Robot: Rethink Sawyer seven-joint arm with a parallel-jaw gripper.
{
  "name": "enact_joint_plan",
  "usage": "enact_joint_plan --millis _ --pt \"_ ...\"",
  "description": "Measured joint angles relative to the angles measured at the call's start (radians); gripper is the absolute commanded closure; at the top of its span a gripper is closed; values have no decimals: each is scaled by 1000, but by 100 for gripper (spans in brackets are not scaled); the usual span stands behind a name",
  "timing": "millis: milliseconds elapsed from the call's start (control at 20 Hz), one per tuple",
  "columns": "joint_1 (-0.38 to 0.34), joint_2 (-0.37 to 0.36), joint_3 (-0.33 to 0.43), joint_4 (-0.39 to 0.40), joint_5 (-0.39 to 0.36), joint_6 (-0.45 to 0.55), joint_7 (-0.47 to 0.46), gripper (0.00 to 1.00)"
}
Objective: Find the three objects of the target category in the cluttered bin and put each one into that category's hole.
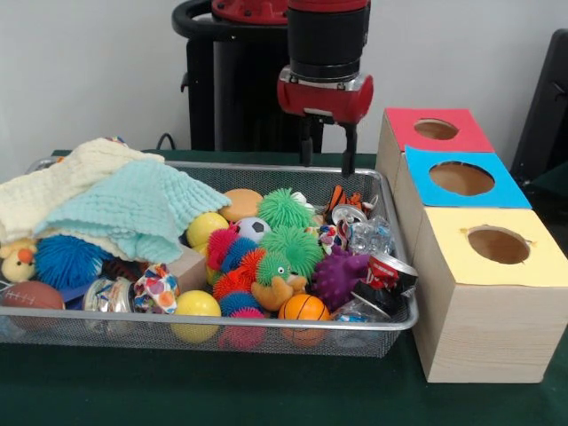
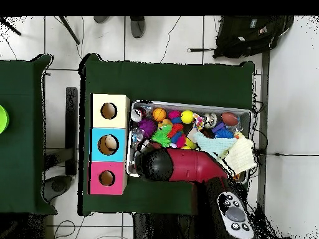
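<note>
The silver wire-mesh bin [image 1: 266, 325] is full of toys; in the overhead view its rim [image 2: 187, 104] lies right of the boxes. A clear crinkly bottle [image 1: 369, 236] lies near the bin's right end, by the red crushed can [image 1: 389, 272]. Another clear plastic item [image 1: 99, 294] shows at the front left; I cannot tell whether it is a bottle. My gripper [image 1: 326, 162] hangs open and empty above the bin's far right corner. In the overhead view the arm's black wrist [image 2: 156, 165] hides it.
Three wooden boxes with holes stand right of the bin: red-topped [image 1: 435, 129], blue-topped [image 1: 461, 177], yellow-topped [image 1: 497, 244]. Cream and mint cloths [image 1: 124, 209] cover the bin's left part. Balls and spiky toys [image 1: 286, 244] fill the middle. A backpack [image 2: 249, 34] lies on the floor.
</note>
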Motion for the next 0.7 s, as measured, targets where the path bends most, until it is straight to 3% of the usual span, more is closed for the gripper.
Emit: enact_joint_plan --millis 300,700 --pt "92 19 -103 -38 16 -3 11 0" --pt "247 105 -208 -104 111 -56 25 0"
